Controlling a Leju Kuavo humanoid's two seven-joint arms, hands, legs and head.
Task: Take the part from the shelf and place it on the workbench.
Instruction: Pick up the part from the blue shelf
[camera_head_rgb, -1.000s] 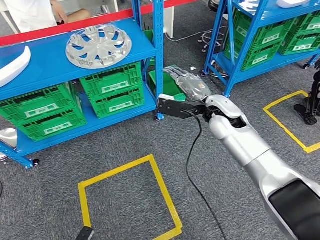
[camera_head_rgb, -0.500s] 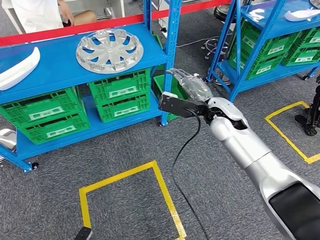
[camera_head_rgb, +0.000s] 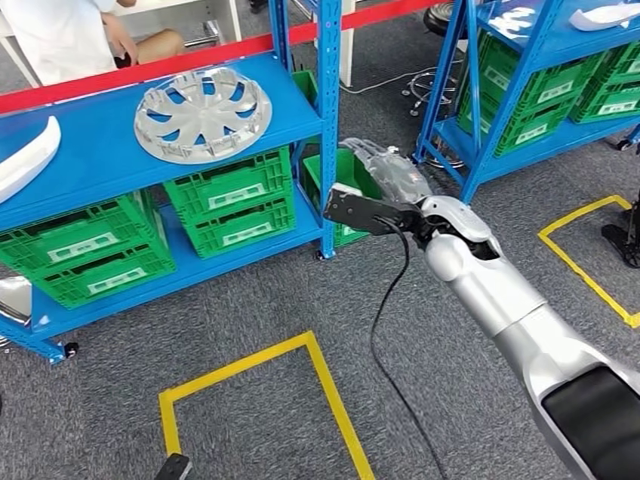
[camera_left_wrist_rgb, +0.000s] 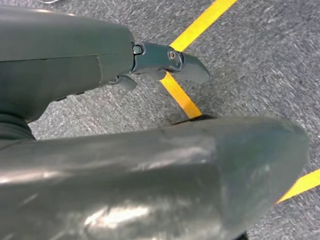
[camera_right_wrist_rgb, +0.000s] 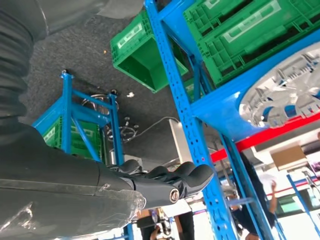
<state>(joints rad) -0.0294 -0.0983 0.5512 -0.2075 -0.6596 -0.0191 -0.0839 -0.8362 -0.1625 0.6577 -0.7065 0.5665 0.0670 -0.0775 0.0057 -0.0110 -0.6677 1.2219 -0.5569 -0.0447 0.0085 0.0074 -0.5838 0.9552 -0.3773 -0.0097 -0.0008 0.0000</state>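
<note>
Task barely started: silver plastic wheel cover (camera_head_rgb: 202, 113) is lying untouched near the blue shelf's (camera_head_rgb: 90, 135) right edge. Right hand (camera_head_rgb: 377, 185) is reaching out empty, fingers apparently together; left hand (camera_left_wrist_rgb: 166, 62) is hanging empty. Grasp & carry to workbench remaining.

Bright, even indoor light with soft, faint shadows. The head view is sharp. Close to the left hand (camera_left_wrist_rgb: 158, 165) its grey cover is blurred, with pale glare streaks; the carpet (camera_left_wrist_rgb: 264, 60) beyond looks slightly smeared.
</note>
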